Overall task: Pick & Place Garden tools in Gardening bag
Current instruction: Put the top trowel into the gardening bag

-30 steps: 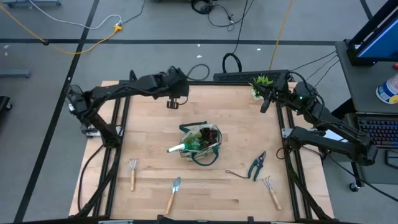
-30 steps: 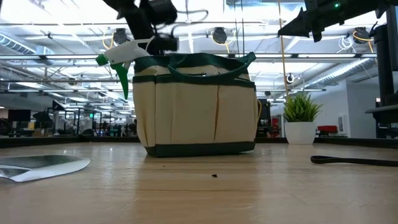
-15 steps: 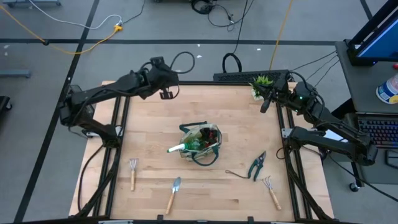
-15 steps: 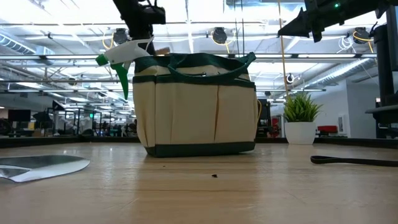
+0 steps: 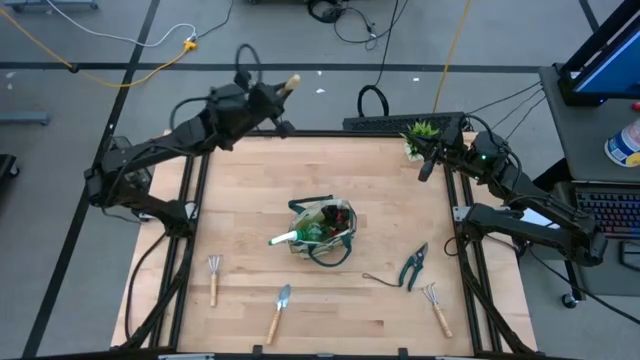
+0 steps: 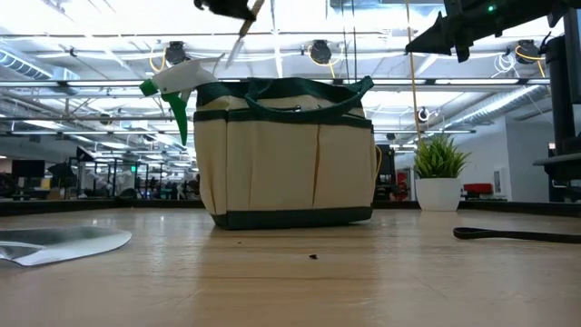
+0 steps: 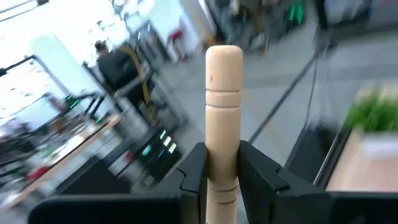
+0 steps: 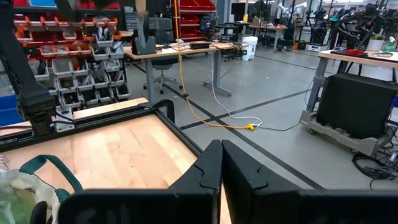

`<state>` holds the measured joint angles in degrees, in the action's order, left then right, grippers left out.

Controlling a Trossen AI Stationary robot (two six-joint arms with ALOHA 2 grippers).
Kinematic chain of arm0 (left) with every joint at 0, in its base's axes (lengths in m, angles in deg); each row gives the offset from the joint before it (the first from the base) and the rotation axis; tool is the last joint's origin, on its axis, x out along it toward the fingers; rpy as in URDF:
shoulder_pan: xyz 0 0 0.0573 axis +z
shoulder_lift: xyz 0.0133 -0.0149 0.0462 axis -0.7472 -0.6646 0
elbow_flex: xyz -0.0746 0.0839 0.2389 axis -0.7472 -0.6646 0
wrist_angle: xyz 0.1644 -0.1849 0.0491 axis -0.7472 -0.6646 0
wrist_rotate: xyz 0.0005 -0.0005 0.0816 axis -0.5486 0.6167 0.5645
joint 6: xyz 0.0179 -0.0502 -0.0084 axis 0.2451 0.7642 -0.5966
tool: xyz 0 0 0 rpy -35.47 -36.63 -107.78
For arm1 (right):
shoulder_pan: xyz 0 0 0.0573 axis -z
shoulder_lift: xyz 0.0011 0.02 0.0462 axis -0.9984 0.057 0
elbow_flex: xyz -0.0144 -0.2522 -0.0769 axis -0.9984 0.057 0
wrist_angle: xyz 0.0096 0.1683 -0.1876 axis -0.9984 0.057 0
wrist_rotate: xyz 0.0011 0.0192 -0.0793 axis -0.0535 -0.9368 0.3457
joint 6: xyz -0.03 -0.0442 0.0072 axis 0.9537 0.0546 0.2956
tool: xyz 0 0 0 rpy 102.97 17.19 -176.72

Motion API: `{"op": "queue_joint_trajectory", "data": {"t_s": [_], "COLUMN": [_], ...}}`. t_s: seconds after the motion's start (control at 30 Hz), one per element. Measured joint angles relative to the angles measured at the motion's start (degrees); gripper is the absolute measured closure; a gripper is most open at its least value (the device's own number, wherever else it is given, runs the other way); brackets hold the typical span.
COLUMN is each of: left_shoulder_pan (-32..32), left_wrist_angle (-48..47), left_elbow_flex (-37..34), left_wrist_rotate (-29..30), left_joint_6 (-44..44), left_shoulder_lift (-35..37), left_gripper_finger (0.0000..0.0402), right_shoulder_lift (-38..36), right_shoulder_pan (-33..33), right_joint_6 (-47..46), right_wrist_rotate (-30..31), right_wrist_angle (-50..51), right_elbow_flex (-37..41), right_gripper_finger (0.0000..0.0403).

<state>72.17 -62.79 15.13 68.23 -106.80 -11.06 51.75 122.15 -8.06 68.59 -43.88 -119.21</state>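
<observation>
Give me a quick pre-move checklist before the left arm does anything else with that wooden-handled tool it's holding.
1. Grip: left gripper is shut on the wooden handle, which sits straight between the fingers. Ok.
2. Position: left gripper is at the table's far edge, not above the gardening bag. Not ok for release.
3. Tool's metal end: not visible in any view. Cannot tell.
4. Bag: upright, mouth open, spray bottle sticking out at one end. Ok.
5. Right gripper: shut, parked beside the potted plant, clear of the bag. Ok.
6. Remaining on the table: fork-rake, trowel, pruning shears, second fork-rake. Not done.
</observation>
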Motion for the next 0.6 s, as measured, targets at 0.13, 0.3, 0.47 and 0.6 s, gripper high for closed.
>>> {"op": "queue_joint_trajectory", "data": {"t_s": [0.13, 0.3, 0.47, 0.6], "left_shoulder_pan": [0.18, 0.86, 1.5, 1.94], "left_wrist_angle": [4.68, 6.88, 9.92, 13.35], "left_elbow_flex": [0.0, 0.0, 0.0, 0.0], "left_wrist_rotate": [-6.45, -15.45, -25.96, -34.63], "left_joint_6": [4.71, 12.31, 22.07, 30.02], "left_shoulder_lift": [-0.04, -0.02, -0.04, -0.04], "left_gripper_finger": [0.0339, 0.0339, 0.0339, 0.0339], "right_shoulder_lift": [0.13, 0.96, 2.64, 4.32], "right_shoulder_pan": [-0.02, -0.02, -0.02, 0.0], "right_joint_6": [0.0, -1.05, -7.15, -8.54], "right_wrist_rotate": [-0.02, -0.13, -0.19, -3.57], "right_wrist_angle": [0.01, 0.04, 0.05, 0.0], "right_elbow_flex": [0.0, 0.0, 0.0, 0.0], "right_gripper_finger": [0.0403, 0.0403, 0.0403, 0.0403]}}
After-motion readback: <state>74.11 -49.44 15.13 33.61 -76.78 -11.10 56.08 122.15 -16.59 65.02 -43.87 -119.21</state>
